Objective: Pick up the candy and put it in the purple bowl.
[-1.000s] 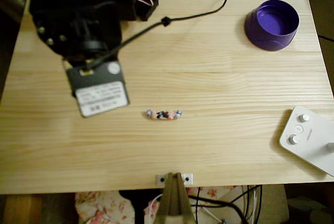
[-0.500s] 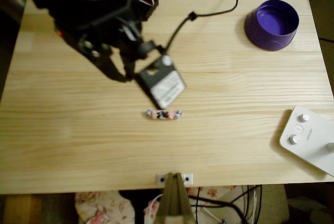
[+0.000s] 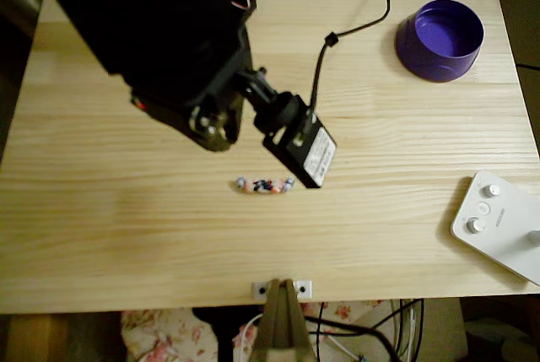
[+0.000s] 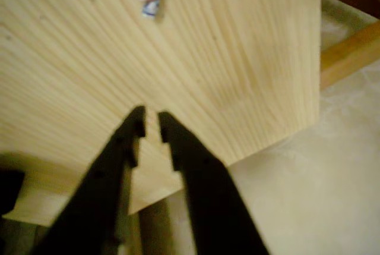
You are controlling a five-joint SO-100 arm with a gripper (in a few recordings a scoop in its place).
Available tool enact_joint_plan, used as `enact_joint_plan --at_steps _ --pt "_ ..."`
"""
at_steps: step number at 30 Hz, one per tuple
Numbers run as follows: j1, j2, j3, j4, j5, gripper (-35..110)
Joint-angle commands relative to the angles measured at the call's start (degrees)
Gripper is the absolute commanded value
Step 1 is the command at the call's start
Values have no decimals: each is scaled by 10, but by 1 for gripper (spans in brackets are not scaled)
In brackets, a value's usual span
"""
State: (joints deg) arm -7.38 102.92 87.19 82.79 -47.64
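- Pale wooden table (image 3: 405,235), lengthwise grain, warm yellowish light across the top.
- White control unit with round knobs (image 3: 498,223) at the table's right edge in the overhead view.
- Small metal bracket (image 3: 282,289) on the near table edge, a tan post below it.
- Floral-patterned fabric (image 3: 160,335) under the near edge; more of it past the far edge.
- Dark cables (image 3: 363,328) hang below the table.
- Wrist view: beige floor (image 4: 309,195) beyond the table edge, wooden beams (image 4: 350,53) at upper right.
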Motion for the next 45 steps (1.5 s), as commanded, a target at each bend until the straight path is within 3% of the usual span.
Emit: enact_joint_plan --at_steps 1,17,33,45 --pt "-19 7 -42 4 -5 5" --pt "-79 -43 -53 -1 74 19" --pt "-91 -127 -53 -51 112 19" --pt "-85 -120 44 -105 83 20"
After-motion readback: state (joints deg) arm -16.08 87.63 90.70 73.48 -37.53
